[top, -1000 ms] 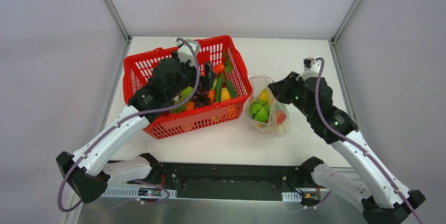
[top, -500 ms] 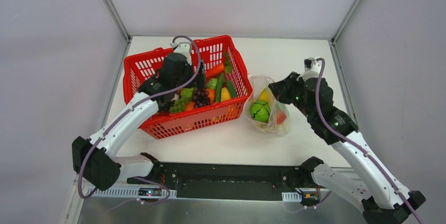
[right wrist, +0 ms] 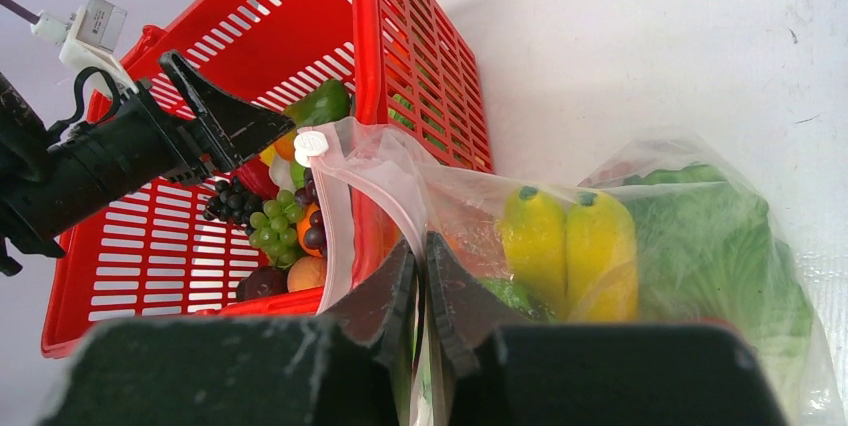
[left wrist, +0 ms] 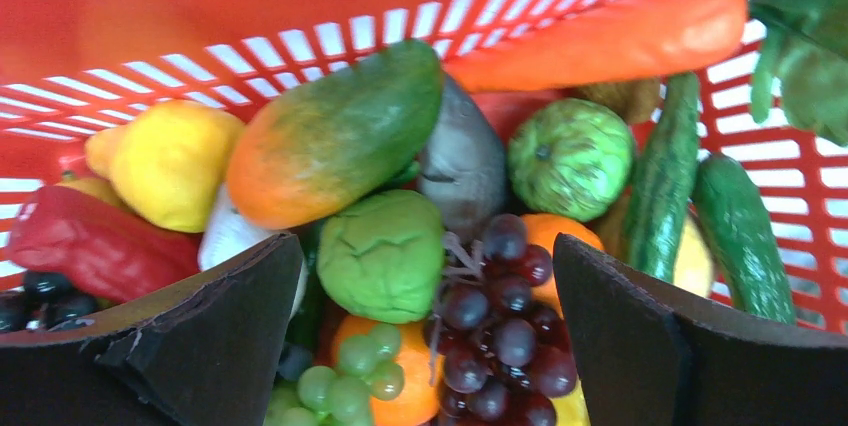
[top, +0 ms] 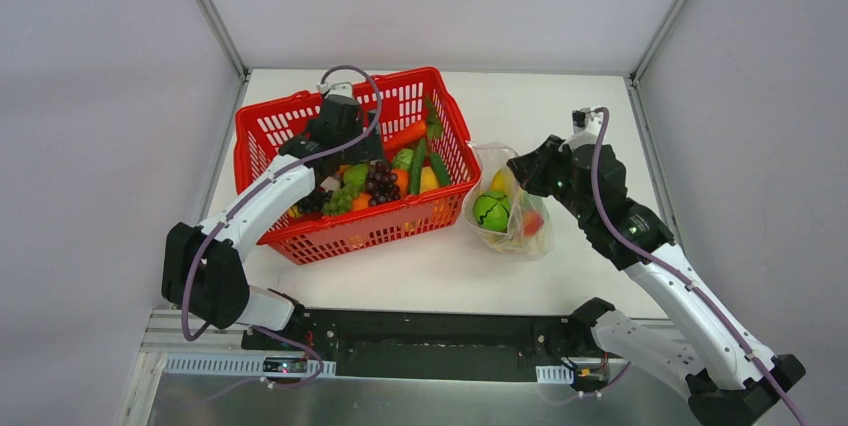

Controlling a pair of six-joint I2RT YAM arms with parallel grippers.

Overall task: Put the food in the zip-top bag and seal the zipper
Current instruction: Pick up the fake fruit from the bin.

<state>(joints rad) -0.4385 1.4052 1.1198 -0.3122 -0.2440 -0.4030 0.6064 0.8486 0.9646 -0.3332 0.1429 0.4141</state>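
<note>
The left gripper (left wrist: 425, 281) hangs inside the red basket (top: 262, 114), jaws wide apart and empty above the purple grapes (left wrist: 500, 321) and a lumpy green piece (left wrist: 385, 251), so closing here could catch two crowded pieces at once or squirt a round one aside. Just beside the basket, on the right arm's side, the right gripper (right wrist: 420, 246) is pinched together on the zip-top bag (right wrist: 700, 236) at its mouth, by the pink zipper (right wrist: 385, 196). That thin film could slip free and the mouth sag shut, blocking the next piece or spilling the yellow pieces (right wrist: 570, 246) inside.
</note>
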